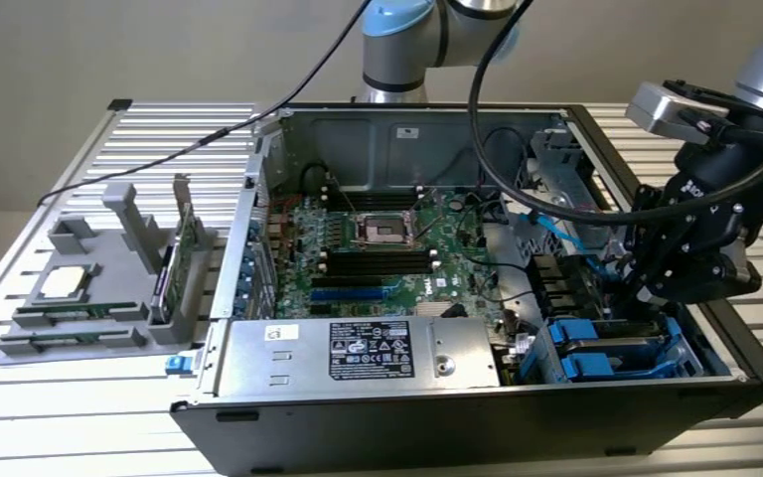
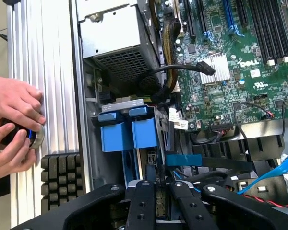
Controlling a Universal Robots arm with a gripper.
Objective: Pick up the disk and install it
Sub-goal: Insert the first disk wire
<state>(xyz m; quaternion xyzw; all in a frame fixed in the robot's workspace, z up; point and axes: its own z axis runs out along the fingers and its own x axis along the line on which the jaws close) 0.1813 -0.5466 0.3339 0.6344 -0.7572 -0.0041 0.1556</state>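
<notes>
1. At the exterior view's lower left, we see a grey fixture [image 1: 103, 288] on the slatted table [image 1: 76, 417]. It carries a small square silver chip [image 1: 67, 282] and an upright card [image 1: 183, 238].
2. In the middle of the frame lies the open computer case [image 1: 395, 129], with the green motherboard [image 1: 369, 248] on its floor. At lower centre sits a silver box with a black-and-white label [image 1: 355, 353].
3. At the top centre, the robot arm [image 1: 408, 40] rises behind the case, and a black cable [image 1: 488, 149] loops down from it.
4. At the right, the black gripper [image 1: 636, 310] reaches down into the blue drive bay [image 1: 607, 353] at the case's lower right corner.
5. In the wrist view its fingers [image 2: 141, 206] stand narrow, clamped on a thin edge-on slab that we take for the disk [image 2: 159, 208]. The disk stands upright in the drive bay, just beside two blue carriers [image 2: 129, 134].
6. The wrist view also gives us a person's hands [image 2: 14, 103] on a round knob [image 2: 36, 136], resting on the table outside the case wall.
</notes>
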